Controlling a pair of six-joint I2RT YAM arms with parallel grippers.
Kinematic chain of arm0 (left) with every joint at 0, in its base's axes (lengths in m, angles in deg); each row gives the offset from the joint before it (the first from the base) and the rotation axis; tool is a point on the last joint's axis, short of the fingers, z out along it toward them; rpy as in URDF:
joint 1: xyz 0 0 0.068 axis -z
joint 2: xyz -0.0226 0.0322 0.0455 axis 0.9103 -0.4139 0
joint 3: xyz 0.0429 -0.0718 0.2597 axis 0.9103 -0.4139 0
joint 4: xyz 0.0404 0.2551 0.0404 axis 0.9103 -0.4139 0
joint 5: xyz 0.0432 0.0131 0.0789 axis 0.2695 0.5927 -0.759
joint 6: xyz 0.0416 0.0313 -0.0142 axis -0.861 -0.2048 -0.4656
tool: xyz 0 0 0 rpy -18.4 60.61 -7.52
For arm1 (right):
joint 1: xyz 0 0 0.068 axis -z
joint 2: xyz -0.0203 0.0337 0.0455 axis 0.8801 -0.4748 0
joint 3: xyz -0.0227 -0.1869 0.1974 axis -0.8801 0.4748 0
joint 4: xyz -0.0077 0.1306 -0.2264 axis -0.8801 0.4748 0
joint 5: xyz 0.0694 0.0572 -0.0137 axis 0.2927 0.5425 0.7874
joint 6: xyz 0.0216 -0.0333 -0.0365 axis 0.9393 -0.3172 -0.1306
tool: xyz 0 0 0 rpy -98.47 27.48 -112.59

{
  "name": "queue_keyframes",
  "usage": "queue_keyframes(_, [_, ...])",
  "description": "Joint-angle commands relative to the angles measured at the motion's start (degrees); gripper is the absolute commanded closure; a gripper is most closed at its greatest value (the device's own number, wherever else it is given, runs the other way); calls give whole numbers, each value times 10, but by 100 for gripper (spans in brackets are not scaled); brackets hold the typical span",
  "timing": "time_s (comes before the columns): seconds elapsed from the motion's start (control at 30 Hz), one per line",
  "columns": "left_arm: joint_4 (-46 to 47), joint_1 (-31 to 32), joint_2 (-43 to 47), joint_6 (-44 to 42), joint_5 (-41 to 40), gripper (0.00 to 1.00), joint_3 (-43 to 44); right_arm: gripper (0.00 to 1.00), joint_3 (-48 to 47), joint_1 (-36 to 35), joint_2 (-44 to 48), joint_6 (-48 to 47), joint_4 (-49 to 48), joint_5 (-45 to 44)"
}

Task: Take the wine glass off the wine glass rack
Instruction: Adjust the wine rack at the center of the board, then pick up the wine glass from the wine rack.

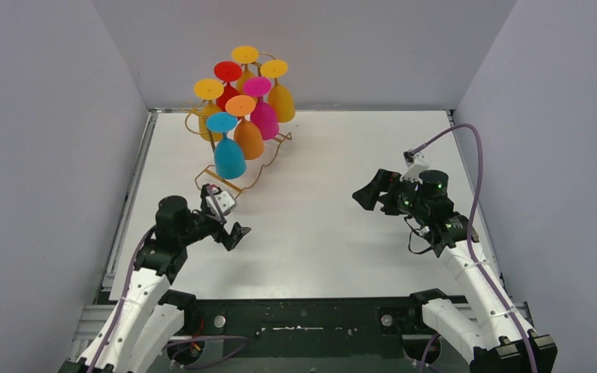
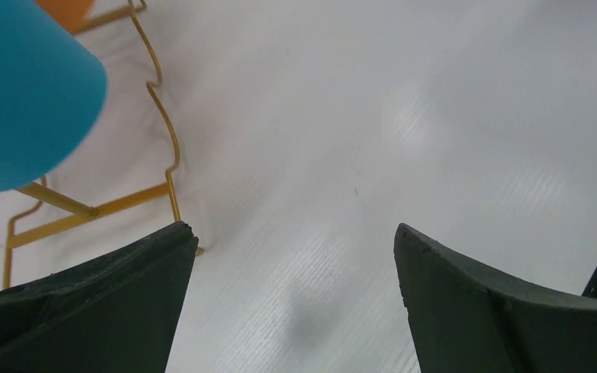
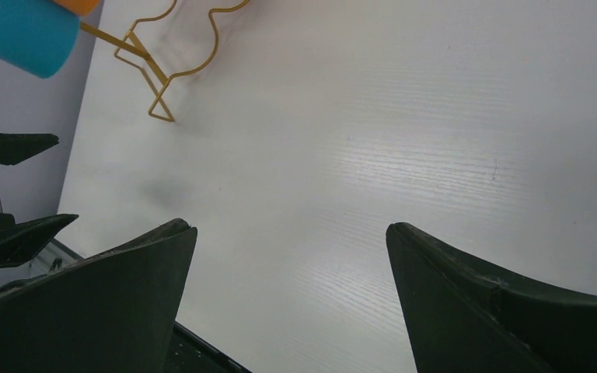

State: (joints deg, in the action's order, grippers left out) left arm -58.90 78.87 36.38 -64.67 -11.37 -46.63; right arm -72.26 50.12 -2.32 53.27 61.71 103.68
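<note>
The gold wire wine glass rack (image 1: pixel 267 162) stands at the back left of the white table. Several coloured wine glasses hang on it upside down. The blue wine glass (image 1: pixel 229 152) hangs nearest the front, with an orange one (image 1: pixel 248 137) behind it. My left gripper (image 1: pixel 227 214) is open and empty, just in front of the rack's near base corner. In the left wrist view the gripper (image 2: pixel 295 233) is over bare table, with the blue glass (image 2: pixel 23 93) and the rack wire (image 2: pixel 163 116) at upper left. My right gripper (image 1: pixel 364 196) is open and empty at mid-right and faces left.
Magenta (image 1: pixel 263 115), red (image 1: pixel 227 84) and yellow (image 1: pixel 281 99) glasses hang further back. Grey walls close in the left, back and right sides. The right wrist view shows its gripper (image 3: pixel 291 229), the blue glass (image 3: pixel 23 31), the rack's corner (image 3: pixel 159 85) and the left arm's fingers (image 3: pixel 15 237).
</note>
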Motion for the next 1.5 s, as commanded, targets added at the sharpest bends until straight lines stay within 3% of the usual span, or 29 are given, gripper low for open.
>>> queue_keyframes(0.0, [99, 3, 94, 224, -17, 3, -4, 0, -12, 2, 14, 63, -63, 42])
queue_keyframes(0.13, [74, 3, 140, 359, -94, 3, 41, 0, 4, 1, 26, 112, -78, 50])
queue_keyframes(0.3, [-49, 3, 102, 435, -204, 3, 197, 0, 16, 1, 35, 161, -83, 47])
queue_keyframes(0.43, [-174, 3, 16, 438, -257, 3, 353, 0, 24, 0, 40, 189, -85, 30])
queue_keyframes(0.53, [-198, 3, -26, 490, -281, 3, 427, 0, 22, -2, 37, 196, -85, 30])
queue_keyframes(0.7, [-233, 2, -89, 541, -314, 3, 513, 0, 12, -7, 32, 208, -74, 25])
queue_keyframes(1.07, [-270, -8, -199, 535, -337, 6, 629, 4, -25, -27, 7, 248, -114, -12])
queue_keyframes(1.37, [-246, -72, -241, 547, -273, 26, 630, 6, -119, -67, -83, 267, -158, -60])
queue_keyframes(1.47, [-226, -92, -243, 553, -245, 51, 613, 6, -121, -93, -95, 278, -178, -69])
